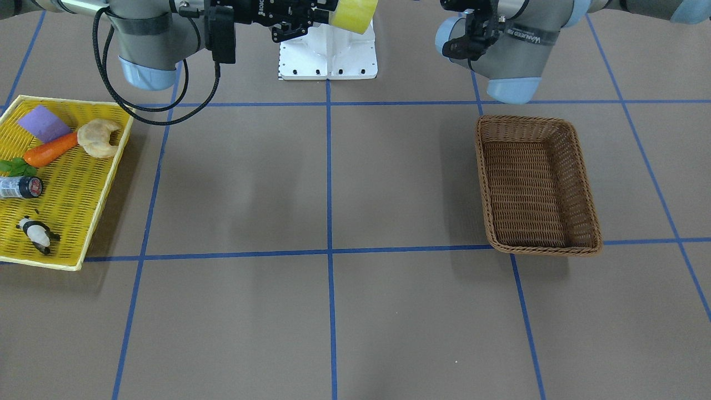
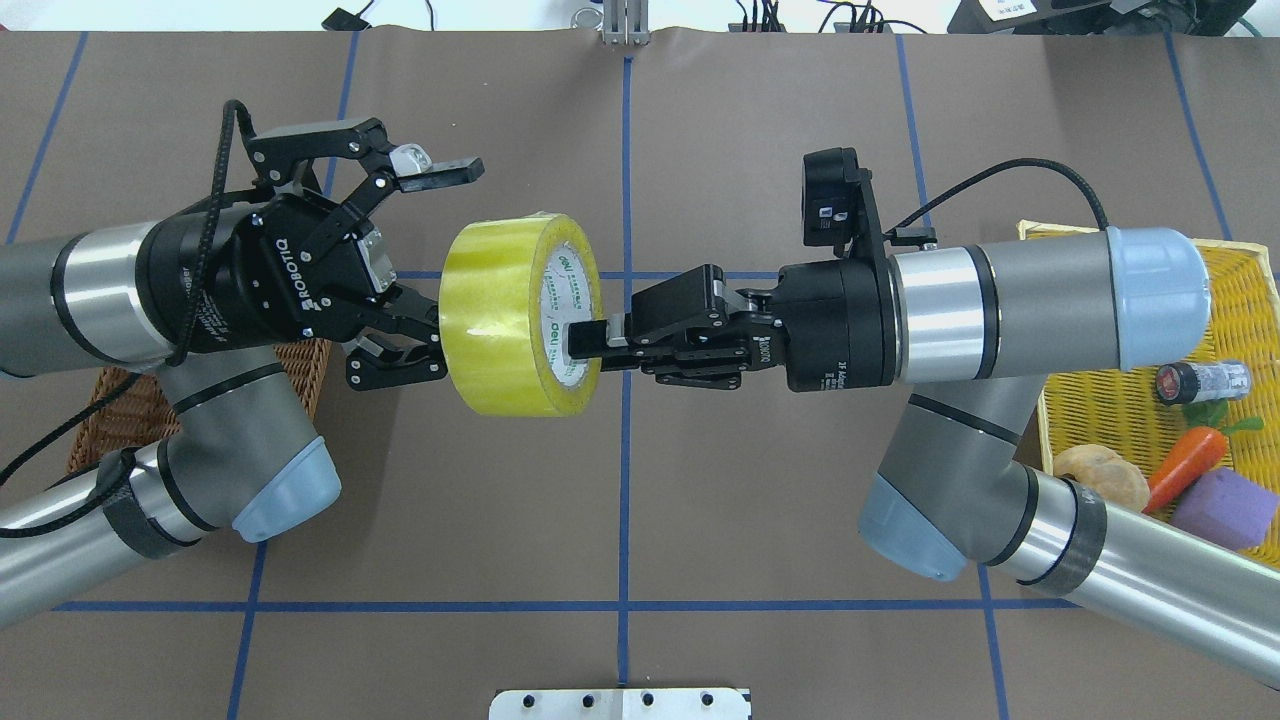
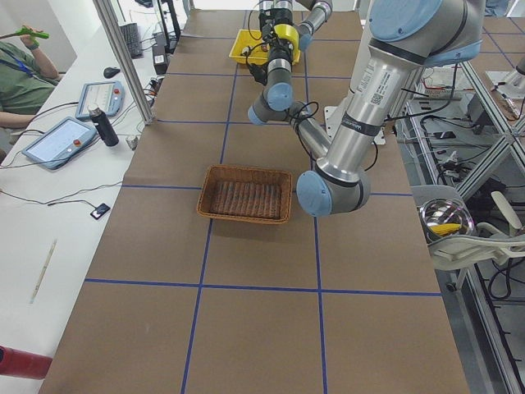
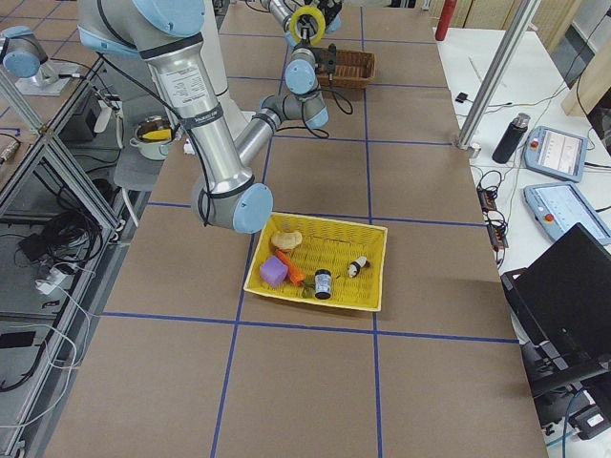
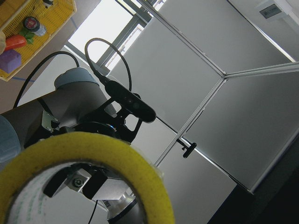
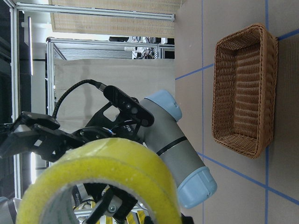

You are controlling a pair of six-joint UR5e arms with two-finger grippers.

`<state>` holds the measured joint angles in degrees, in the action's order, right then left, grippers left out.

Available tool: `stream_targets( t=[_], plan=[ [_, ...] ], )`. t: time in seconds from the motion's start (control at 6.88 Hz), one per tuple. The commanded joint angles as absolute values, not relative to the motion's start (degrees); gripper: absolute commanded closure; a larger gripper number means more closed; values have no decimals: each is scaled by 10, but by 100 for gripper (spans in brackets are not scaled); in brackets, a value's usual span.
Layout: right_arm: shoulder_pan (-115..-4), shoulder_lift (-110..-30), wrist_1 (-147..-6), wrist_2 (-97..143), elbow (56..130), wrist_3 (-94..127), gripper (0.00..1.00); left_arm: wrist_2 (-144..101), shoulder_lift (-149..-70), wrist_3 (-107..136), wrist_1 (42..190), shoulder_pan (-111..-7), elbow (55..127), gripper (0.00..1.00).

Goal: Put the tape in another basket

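The tape (image 2: pixel 520 315), a wide yellow roll with a pale core, hangs in the air above the table's middle. My right gripper (image 2: pixel 585 350) is shut on it, with one finger reaching into the core. My left gripper (image 2: pixel 458 268) stands open at the roll's other side, its fingers (image 2: pixel 440 172) spread wide and closed on nothing. In the left wrist view the tape (image 5: pixel 93 154) fills the lower left. The brown wicker basket (image 1: pixel 536 186) sits empty on the table on my left side, and the overhead view shows only part of the basket (image 2: pixel 110 420) under my left arm.
A yellow mesh tray (image 1: pixel 72 189) on my right side holds a carrot (image 1: pixel 50 150), a purple block (image 1: pixel 44 123), a bread piece (image 1: pixel 99 137), a small bottle (image 1: pixel 19 187) and a panda toy (image 1: pixel 38 234). A white base plate (image 1: pixel 328 55) sits at the table's robot side.
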<state>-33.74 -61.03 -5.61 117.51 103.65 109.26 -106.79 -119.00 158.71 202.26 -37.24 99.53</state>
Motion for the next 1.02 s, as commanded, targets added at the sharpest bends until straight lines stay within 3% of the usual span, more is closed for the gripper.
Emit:
stream_targets(
  t=[0.0,0.44,0.73,0.87],
  plan=[
    [-338,-610,-55,1176,1036,1092,100,-1068,-1190,1587,2022,-370,996,27],
    [-337,-611,-55,1178,1037,1092,100,-1069,-1189,1587,2022,-368,994,31],
    [-337,-611,-55,1178,1037,1092,100,-1069,-1189,1587,2021,-368,994,46],
    [-337,-611,-55,1178,1036,1092,85,-1069,-1189,1589,2020,-368,994,53]
  ],
)
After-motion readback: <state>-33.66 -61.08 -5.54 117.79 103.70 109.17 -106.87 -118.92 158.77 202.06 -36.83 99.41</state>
